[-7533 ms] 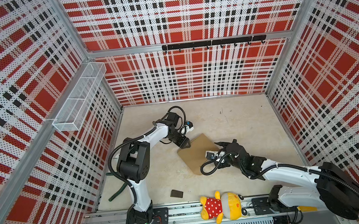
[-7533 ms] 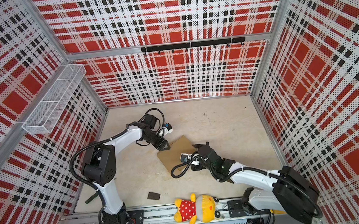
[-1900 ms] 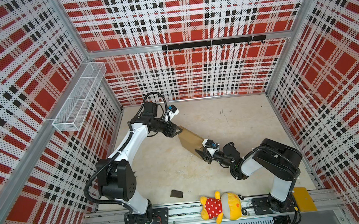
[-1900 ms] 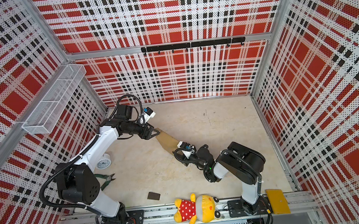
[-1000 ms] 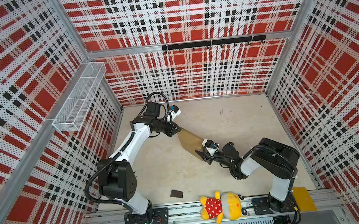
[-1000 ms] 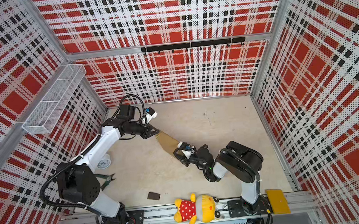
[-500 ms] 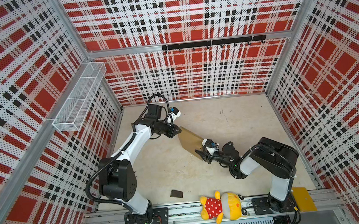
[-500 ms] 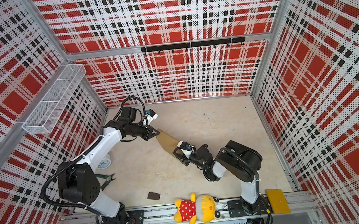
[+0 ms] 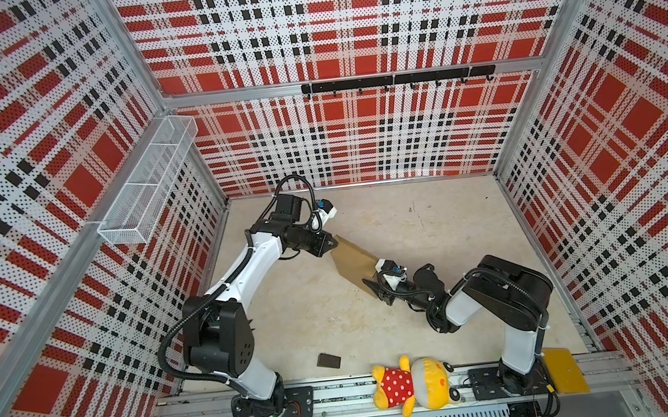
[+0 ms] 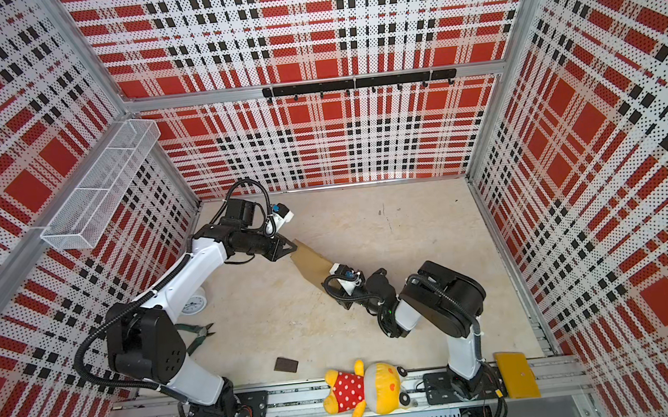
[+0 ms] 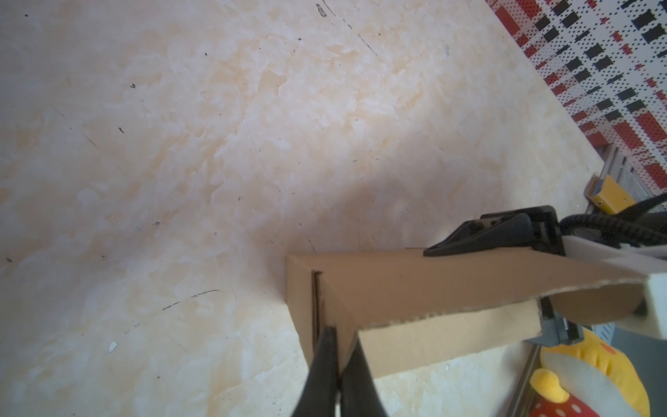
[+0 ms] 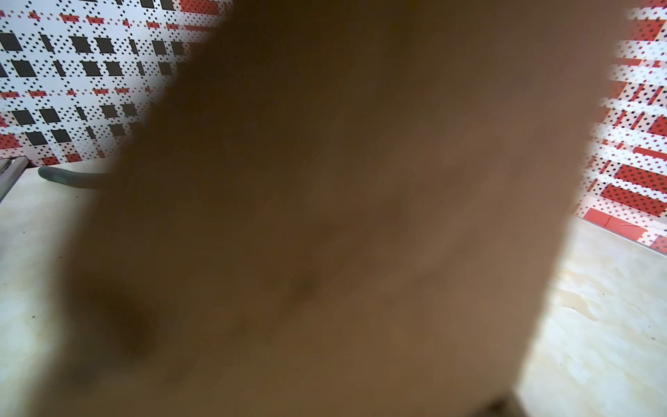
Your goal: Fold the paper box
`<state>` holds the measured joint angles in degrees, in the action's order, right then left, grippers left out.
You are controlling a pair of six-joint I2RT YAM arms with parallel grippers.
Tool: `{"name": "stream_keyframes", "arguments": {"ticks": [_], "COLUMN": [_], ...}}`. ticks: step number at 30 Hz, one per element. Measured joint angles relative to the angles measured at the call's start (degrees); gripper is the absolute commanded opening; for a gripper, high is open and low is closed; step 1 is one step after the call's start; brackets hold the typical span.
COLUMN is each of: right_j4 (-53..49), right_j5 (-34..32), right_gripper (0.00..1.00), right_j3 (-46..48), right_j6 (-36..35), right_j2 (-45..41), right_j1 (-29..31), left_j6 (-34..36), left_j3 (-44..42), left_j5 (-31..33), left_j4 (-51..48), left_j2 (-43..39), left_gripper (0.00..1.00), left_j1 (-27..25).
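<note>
Two grippers hold the paper box [image 9: 353, 262], tilted on edge, at the middle of the table [image 9: 450, 223]. At one end the left gripper [image 9: 329, 244] has its fingers [image 11: 325, 361] pinched nearly closed on a corner flap. At the opposite end the right gripper [image 9: 372, 277] clamps it, fingers [image 11: 487, 236] moderately apart.

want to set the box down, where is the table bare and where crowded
Bare: far right of the table, between the paper box and the back wall; also the middle, between box and dark block. Crowded: front rail with plush toy; pliers by the left arm.
</note>
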<state>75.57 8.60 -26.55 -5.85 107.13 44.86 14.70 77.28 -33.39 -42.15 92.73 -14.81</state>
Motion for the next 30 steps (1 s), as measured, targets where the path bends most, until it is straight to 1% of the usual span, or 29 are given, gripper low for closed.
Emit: {"name": "stream_keyframes", "arguments": {"ticks": [12, 23, 30], "right_j4": [1.0, 1.3, 1.4], "right_j5": [1.0, 1.9, 2.3], "right_gripper": [0.5, 0.5, 0.5], "right_j3": [0.0, 0.0, 0.0], "right_j6": [-0.4, 0.5, 0.7], "right_j2": [0.7, 0.9, 0.9], "right_j1": [-0.9, -1.6, -1.9], "left_j6": [1.0, 4.3, 4.8], "left_j3": [0.0, 0.3, 0.6], "left_j5": [1.4, 5.2, 6.9], "left_j4": [0.2, 0.5, 0.5], "left_j2": [0.0, 0.0, 0.0], "left_gripper": [0.07, 0.07, 0.07], "left_j1": [-0.4, -1.7, -2.0]}}
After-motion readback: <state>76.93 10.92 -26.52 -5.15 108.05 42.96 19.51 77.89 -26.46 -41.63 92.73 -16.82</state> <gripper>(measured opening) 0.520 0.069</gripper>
